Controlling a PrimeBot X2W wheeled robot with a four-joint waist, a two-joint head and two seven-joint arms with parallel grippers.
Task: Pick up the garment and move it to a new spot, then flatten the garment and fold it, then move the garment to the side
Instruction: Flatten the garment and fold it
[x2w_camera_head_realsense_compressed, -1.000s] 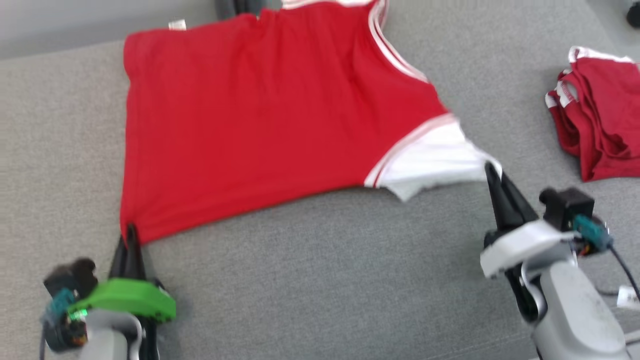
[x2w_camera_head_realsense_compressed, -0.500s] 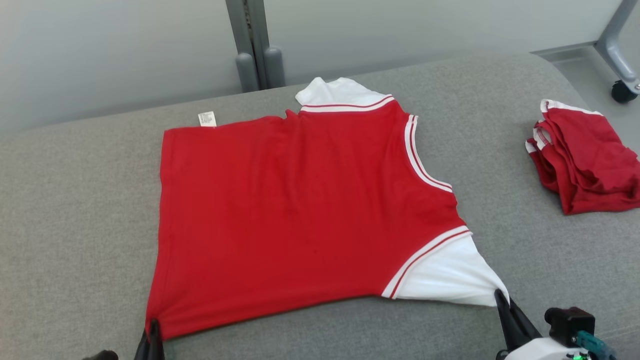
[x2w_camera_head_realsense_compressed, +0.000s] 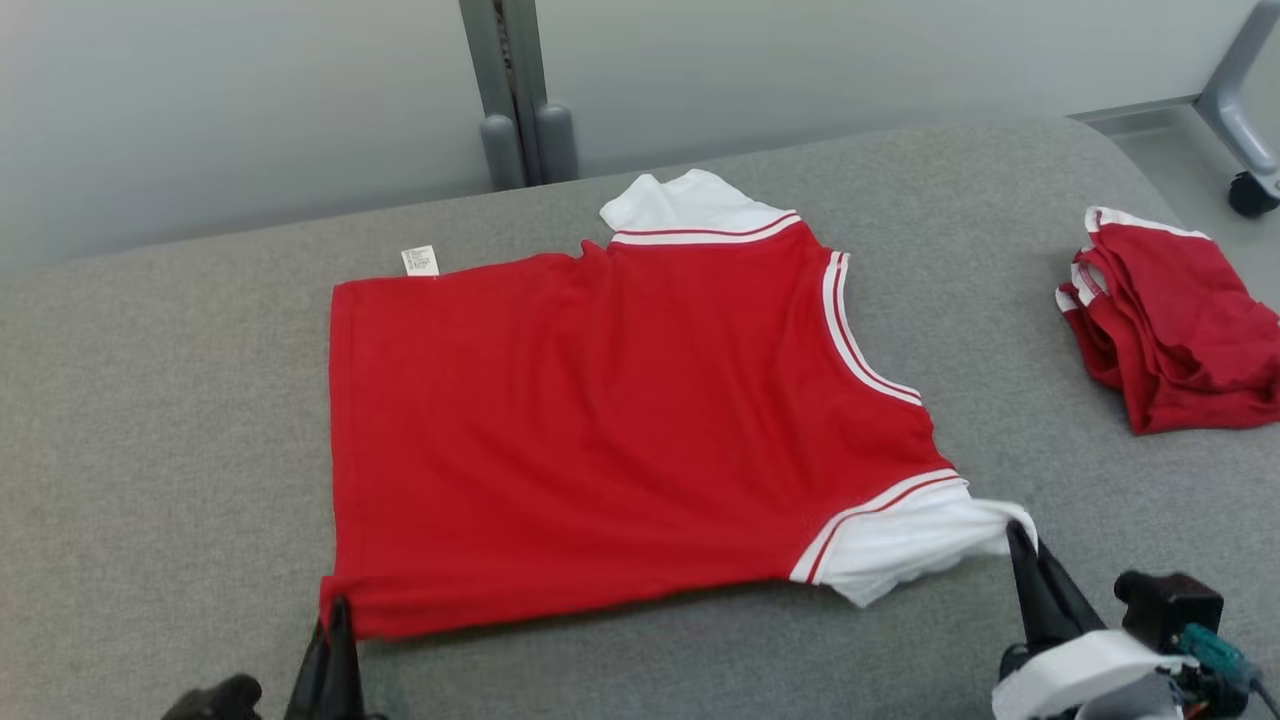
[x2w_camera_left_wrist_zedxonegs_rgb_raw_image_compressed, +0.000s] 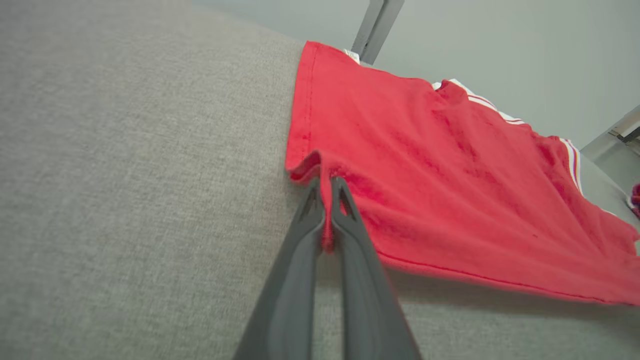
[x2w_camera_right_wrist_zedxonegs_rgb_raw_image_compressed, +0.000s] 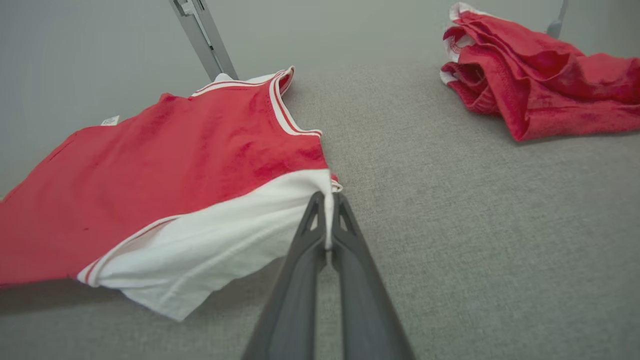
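While both grippers pinch cloth, step: fold, by my read; your garment (x2w_camera_head_realsense_compressed: 600, 430) lies spread mid grey padded table (x2w_camera_head_realsense_compressed: 150, 400), fold just begun.
Left gripper (x2w_camera_left_wrist_zedxonegs_rgb_raw_image_compressed: 325, 186): clamped on the red hem corner, near-left.
Right gripper (x2w_camera_right_wrist_zedxonegs_rgb_raw_image_compressed: 326, 199): clamped on the white sleeve tip, near-right, sleeve held just off the table.
Next move: you'd likely carry the near edge over toward the back, lay it down, let go.
Count: one spread garment; one red heap (x2w_camera_head_realsense_compressed: 1170, 340) by the right edge, pieces inside cannot tell; two grippers; one white tag (x2w_camera_head_realsense_compressed: 420, 260).
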